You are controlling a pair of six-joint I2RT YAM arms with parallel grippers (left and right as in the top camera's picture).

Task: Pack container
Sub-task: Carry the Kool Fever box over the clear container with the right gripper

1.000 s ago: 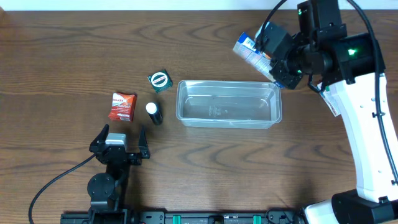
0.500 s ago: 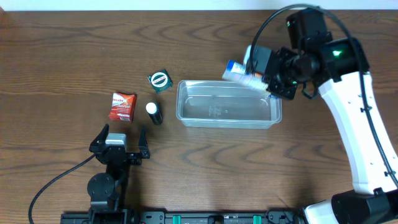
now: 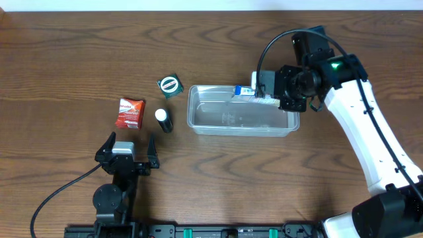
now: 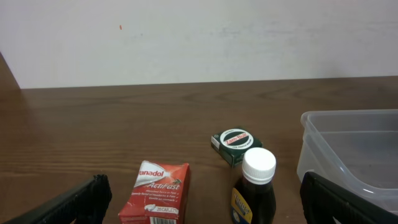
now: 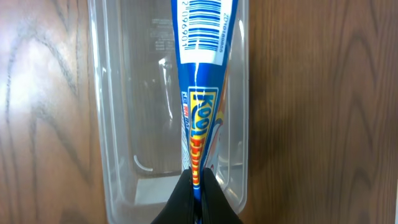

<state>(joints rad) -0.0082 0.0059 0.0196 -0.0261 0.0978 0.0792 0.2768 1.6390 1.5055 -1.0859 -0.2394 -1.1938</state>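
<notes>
The clear plastic container [image 3: 218, 122] lies at the table's middle; it also shows in the right wrist view [image 5: 124, 93] and at the right edge of the left wrist view [image 4: 348, 149]. My right gripper [image 3: 264, 92] is shut on a flat blue packet [image 5: 202, 68] with a barcode and holds it over the container's far right part. My left gripper [image 3: 125, 149] is open and empty near the front edge, in front of a red Panadol box [image 3: 130, 113], a dark bottle with a white cap [image 3: 163, 119] and a small green box [image 3: 170, 85].
The red box [image 4: 155, 193], the bottle [image 4: 255, 186] and the green box [image 4: 235, 144] stand left of the container. A pale wall runs behind the table's far edge.
My right gripper has moved left and down with the blue packet, from off the container's far right corner to over its inside. The left arm has not moved.
</notes>
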